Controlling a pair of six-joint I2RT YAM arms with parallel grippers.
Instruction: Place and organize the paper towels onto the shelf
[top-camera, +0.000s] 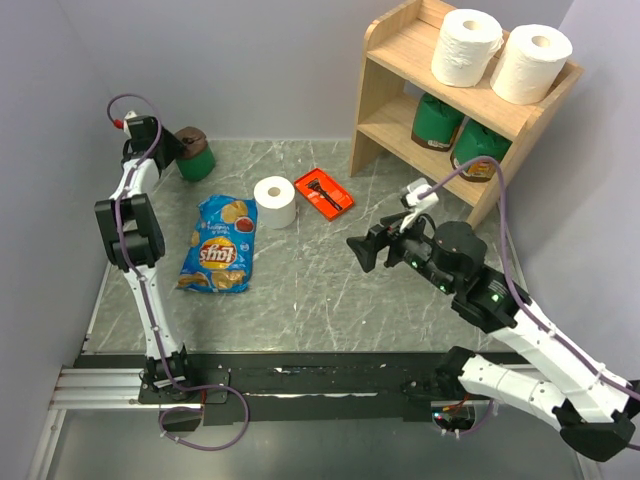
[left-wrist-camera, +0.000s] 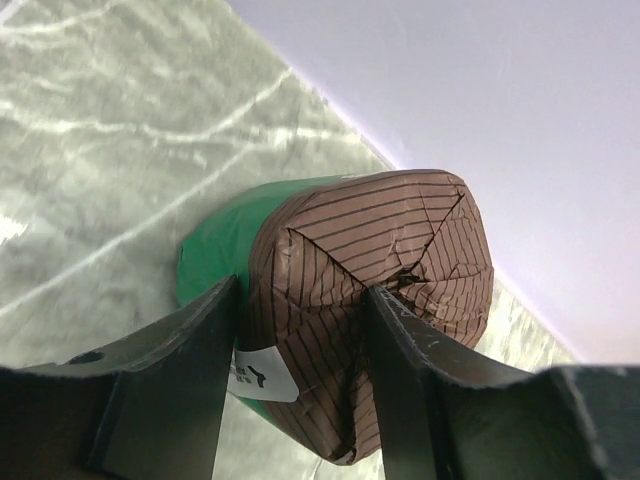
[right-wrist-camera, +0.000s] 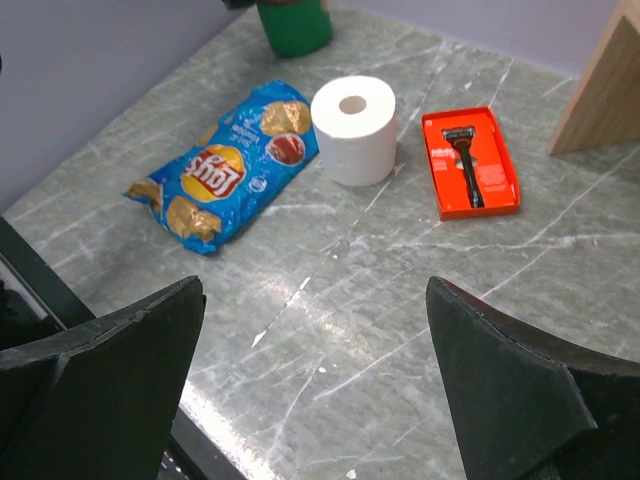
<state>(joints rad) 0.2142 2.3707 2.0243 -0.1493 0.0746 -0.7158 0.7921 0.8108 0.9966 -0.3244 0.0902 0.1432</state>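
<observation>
The blue chip bag (top-camera: 220, 243) reads "Lay's"; the brown labels on the green canisters are too small to read. Two paper towels (top-camera: 466, 47) (top-camera: 531, 63) stand upright, side by side, on the top tier of the shelf (top-camera: 400, 60). A third roll (top-camera: 275, 202) stands on end on the counter (top-camera: 330, 290), core hole facing up, left of the shelf right beside an orange razor tray (top-camera: 323, 192). The right pincer (right-wrist-camera: 315, 300) gapes wide and empty before the shelf. Far left of the shelf, the left pincer (left-wrist-camera: 300, 290) is parted, gripping nothing, against a green canister's (left-wrist-camera: 215, 250) brown striped top.
</observation>
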